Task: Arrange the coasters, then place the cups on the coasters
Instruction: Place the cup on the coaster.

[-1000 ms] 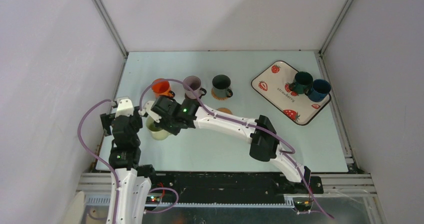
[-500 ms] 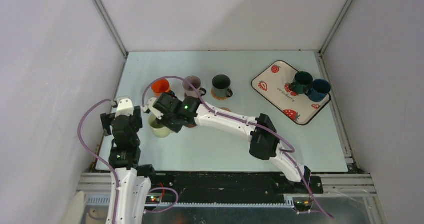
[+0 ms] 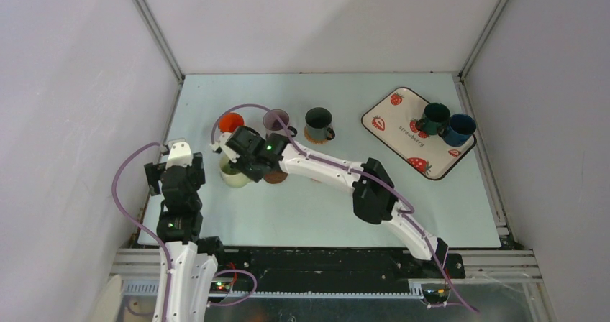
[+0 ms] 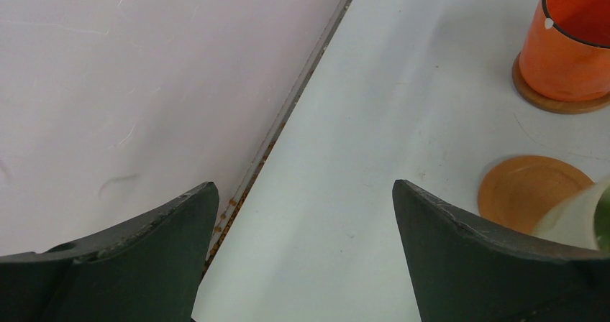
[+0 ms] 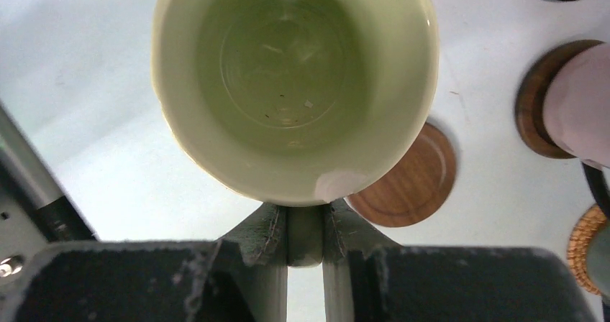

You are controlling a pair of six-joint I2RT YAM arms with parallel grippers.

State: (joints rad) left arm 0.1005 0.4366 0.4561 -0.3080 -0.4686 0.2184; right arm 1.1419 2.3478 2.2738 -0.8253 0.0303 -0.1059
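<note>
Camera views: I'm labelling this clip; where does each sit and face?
Top external: above and behind the bases, looking down on the table; left arm and right arm show.
Left wrist: looks past the open left gripper at the orange cup.
Right wrist: looks down past the right gripper into the pale green cup it holds.
Shared: both wrist views show the pale green cup.

pale green round ceramic-looking cup [image 5: 295, 85]: glossy glaze | dark brown round wooden coaster [image 5: 417, 182]: matt, ringed grain | orange glazed mug [image 4: 568, 42]: shiny | pale table top [image 4: 403, 121]: smooth, matt
</note>
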